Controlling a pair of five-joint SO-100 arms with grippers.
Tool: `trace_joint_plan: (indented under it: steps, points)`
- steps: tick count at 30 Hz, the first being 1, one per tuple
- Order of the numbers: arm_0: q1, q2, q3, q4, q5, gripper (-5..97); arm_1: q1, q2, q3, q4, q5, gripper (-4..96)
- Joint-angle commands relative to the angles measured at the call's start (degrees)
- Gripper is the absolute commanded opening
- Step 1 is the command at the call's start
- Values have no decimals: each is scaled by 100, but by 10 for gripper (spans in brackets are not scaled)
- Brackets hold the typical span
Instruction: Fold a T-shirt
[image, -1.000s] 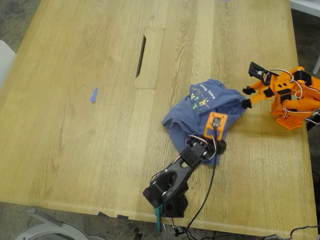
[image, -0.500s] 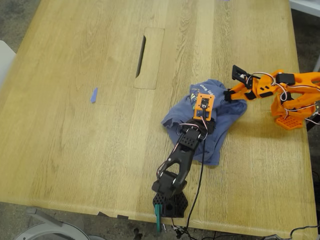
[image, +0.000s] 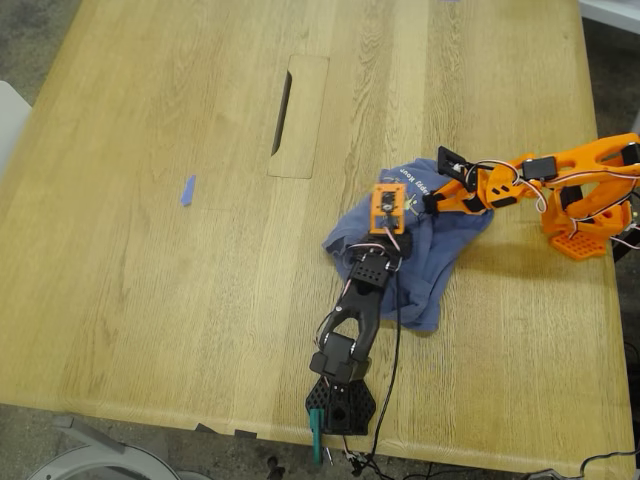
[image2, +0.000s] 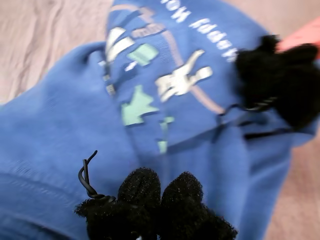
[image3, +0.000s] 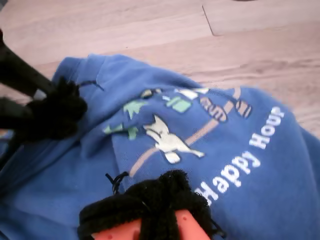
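Slate-blue cotton T-shirt (image: 420, 225) lies bunched, judged soft and limp (hem edges preferred for hold). First gripper (image2: 160, 197) and second gripper (image3: 150, 200) jaws appear pressed together, empty.

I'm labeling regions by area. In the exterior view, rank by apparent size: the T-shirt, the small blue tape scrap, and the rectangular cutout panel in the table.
1. T-shirt, crumpled, largest
2. Cutout panel
3. Tape scrap, smallest
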Motion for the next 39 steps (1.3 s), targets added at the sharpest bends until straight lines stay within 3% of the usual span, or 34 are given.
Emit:
trace_joint_plan:
  steps: [1, 17, 39]
  points:
    - [-220, 290, 26, -185, -53, 25, 105, 9, 105, -202, 62, 2]
    - [-1090, -1099, -114, -1318, -62, 20, 826, 984, 1591, 149, 422, 2]
    - [-2777, -1503, -914, -1134, -18, 24, 1239, 2408, 1169, 4219, 1143, 2]
